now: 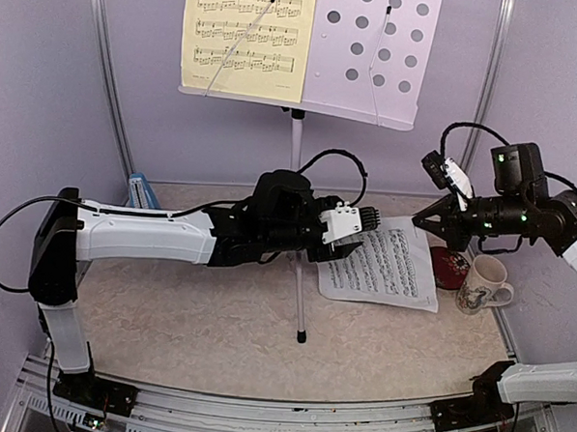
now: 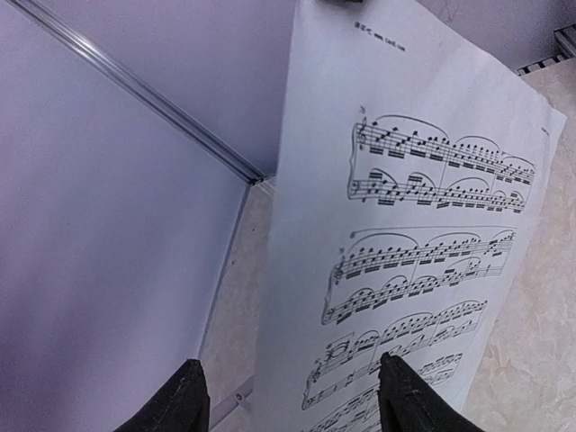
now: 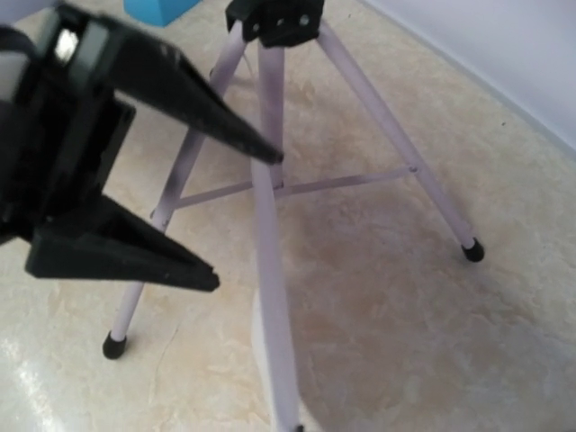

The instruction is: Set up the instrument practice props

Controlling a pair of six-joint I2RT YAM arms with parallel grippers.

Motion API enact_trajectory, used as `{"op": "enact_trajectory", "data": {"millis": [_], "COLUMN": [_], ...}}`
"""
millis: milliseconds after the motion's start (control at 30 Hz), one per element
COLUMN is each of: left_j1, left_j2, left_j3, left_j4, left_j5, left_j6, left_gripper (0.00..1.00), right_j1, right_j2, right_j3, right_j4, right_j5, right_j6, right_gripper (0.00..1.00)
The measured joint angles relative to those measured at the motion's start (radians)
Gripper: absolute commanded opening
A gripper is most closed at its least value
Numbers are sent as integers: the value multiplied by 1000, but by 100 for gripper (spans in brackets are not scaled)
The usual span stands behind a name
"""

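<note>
Straddling one edge of the white sheet [image 1: 388,265], the left gripper [image 2: 292,382] has its fingers apart, not pinching. That sheet is held up above the table [image 1: 215,319] beside the music stand [image 1: 374,56], whose desk carries the yellow sheet [image 1: 248,35]. The right gripper [image 1: 416,221] hangs closed on the white sheet's edge near the mug [image 1: 483,284].

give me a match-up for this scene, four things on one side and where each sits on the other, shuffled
Things
1 yellow sheet
2 white sheet
3 mug
4 metronome

Places
A far left of the table, behind the left arm
B up on the music stand
C at the right edge, beside the red disc
D held up above the table, right of the stand's pole

Pairs: 1-B, 2-D, 3-C, 4-A
</note>
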Motion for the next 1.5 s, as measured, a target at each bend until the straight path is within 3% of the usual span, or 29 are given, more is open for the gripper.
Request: {"op": "enact_trajectory", "data": {"millis": [267, 500, 900, 967, 1067, 1167, 1300, 1333, 1400, 1500], "left_j1": [-2, -2, -2, -2, -2, -2, 4, 7, 18, 42], "left_j2": [3, 62, 81, 81, 82, 83, 67, 52, 16, -48], "left_j3": [51, 197, 207, 207, 207, 207, 170, 143, 86, 12], "left_j4": [-93, -161, -218, -225, -232, -230, -174, -158, -119, -65], "left_j5": [7, 37, 63, 70, 82, 96, 142, 162, 203, 269], "left_j6": [40, 77, 100, 101, 105, 105, 71, 55, 22, -39], "left_gripper": [59, 36, 22, 17, 1, 0, 0, 0, 0, 0], "right_j1": [38, 68, 75, 75, 75, 75, 77, 77, 77, 78], "right_j2": [36, 55, 59, 59, 59, 56, 25, 9, -28, -106], "right_j3": [29, 56, 66, 66, 69, 78, 70, 64, 51, 18], "right_j4": [-20, -26, -28, -28, -29, -25, 5, 22, 63, 159], "right_j5": [26, 29, 32, 32, 28, 23, 16, 17, 18, 26], "right_j6": [-9, -17, -26, -26, -27, -26, -5, 2, 23, 66], "right_gripper": [0, 0, 0, 0, 0, 0, 55, 64, 77, 84]}}
